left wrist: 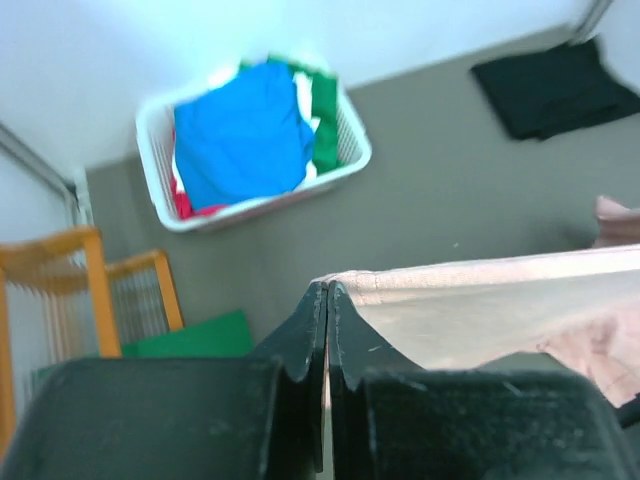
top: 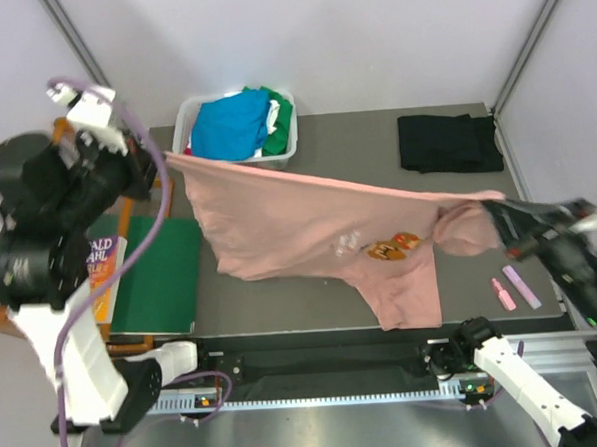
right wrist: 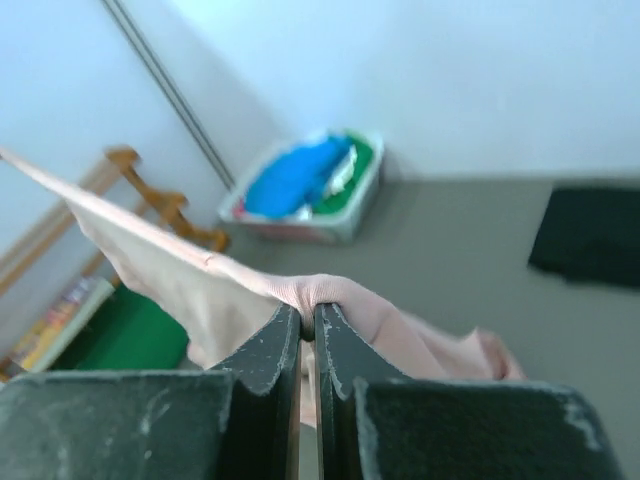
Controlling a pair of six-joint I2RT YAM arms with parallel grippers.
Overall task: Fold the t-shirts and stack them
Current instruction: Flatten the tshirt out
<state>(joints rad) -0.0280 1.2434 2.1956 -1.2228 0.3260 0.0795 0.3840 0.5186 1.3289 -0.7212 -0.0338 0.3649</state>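
Over the grey table (top: 374, 139), left gripper (left wrist: 327, 290) and right gripper (right wrist: 308, 315) clench the pink t-shirt (top: 299, 223) taut for spreading; next, probably, lowering it flat.

The top camera looks down on the whole desk (top: 374, 144) from behind the arms. Each wrist camera peers closely past its jaws; all three share the basket (left wrist: 155, 150).

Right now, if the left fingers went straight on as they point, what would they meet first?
Probably the white back wall, above and beyond the white plastic basket; depth is unclear.
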